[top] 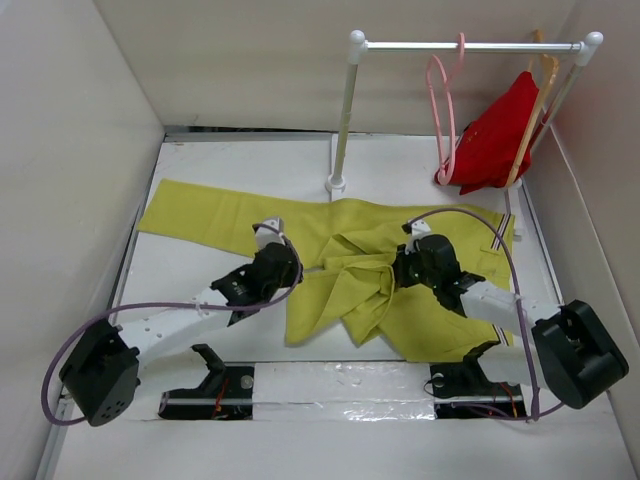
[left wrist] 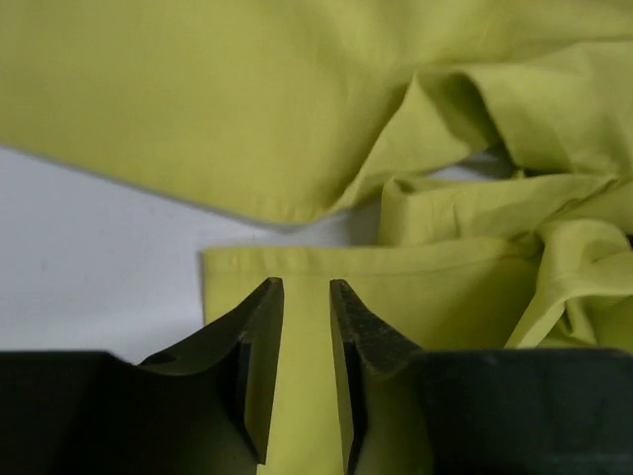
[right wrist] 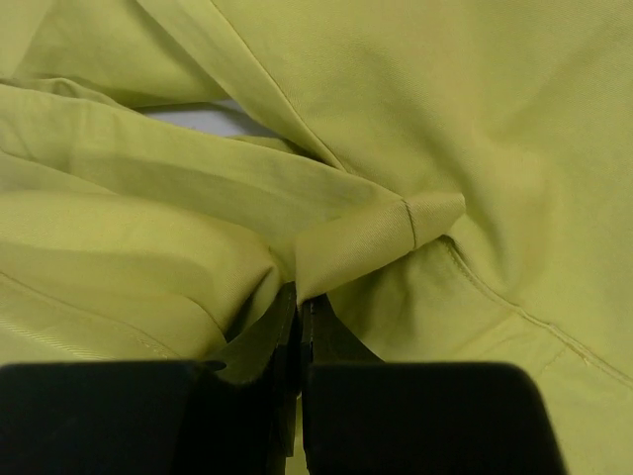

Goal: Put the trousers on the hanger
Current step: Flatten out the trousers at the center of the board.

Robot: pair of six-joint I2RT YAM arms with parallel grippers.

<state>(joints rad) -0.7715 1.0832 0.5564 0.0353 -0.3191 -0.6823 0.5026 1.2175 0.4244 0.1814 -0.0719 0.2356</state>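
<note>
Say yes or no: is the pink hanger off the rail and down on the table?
No, the pink hanger hangs by its hook from the white rail, next to the red garment.

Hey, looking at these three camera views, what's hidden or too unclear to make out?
- Top view: the right arm covers the right end of the trousers.
- Top view: the pink hanger hangs edge-on, too thin to read its bar.
- Left wrist view: the left gripper is open; its fingers hide part of the cloth beneath them.
- Right wrist view: the right gripper pinches a fold; the frame edges cut off which part.
</note>
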